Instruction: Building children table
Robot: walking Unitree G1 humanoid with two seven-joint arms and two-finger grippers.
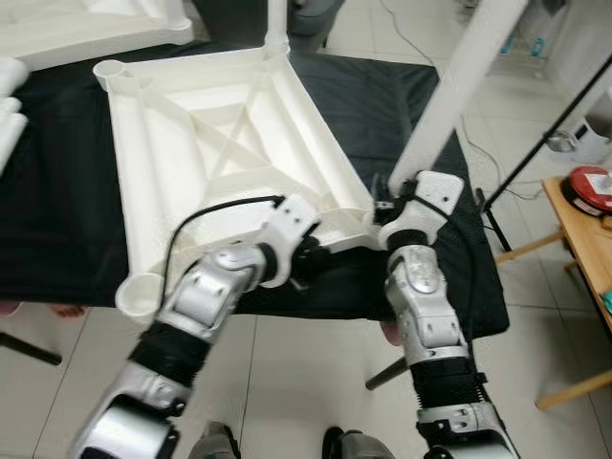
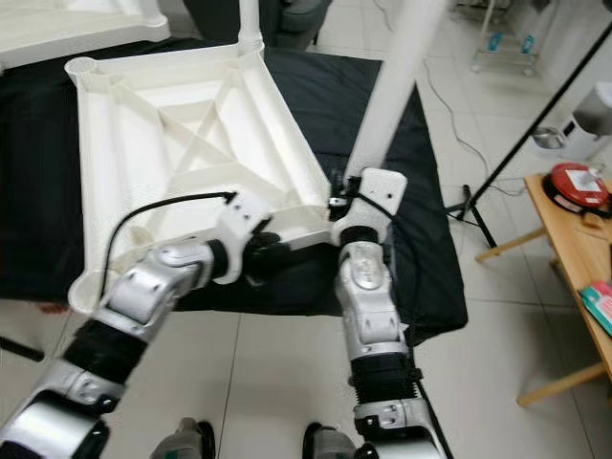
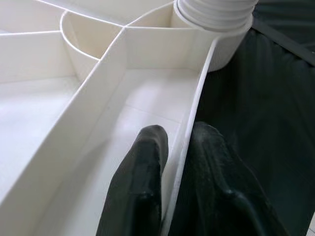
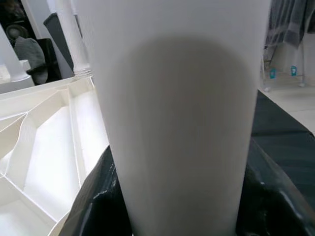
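White plastic is what the table top point(image 1: 225, 153) is made of. In the left eye view it lies upside down on a worktop point(image 1: 57, 191) with a black cloth over it. The step in hand looks like putting a leg into a corner. The left hand point(image 1: 308, 256) is at the near edge of the table top. The right hand point(image 1: 387, 206) holds a long white leg point(image 1: 454, 81) at the near right corner, and the leg leans off to the right. It probably needs to stand up straight and then be turned or pushed into its hole.

In the right eye view, another leg point(image 2: 250, 21) already stands in the far corner. The near left corner hole point(image 2: 84, 292) has no leg and sticks out past the cloth edge. To the right there is a black stand pole point(image 2: 535, 134) and a wooden side table point(image 2: 564, 239), so the leaning leg has little room on that side.

In the left wrist view, the two black fingers point(image 3: 142, 187) pinch the thin side wall point(image 3: 194, 118) of the table top, one finger on each side. The screw end of the leg point(image 3: 214, 12) sits in the corner cup ahead.

In the right wrist view, the white leg is very close, with black fingers point(image 4: 91, 206) wrapped around it.
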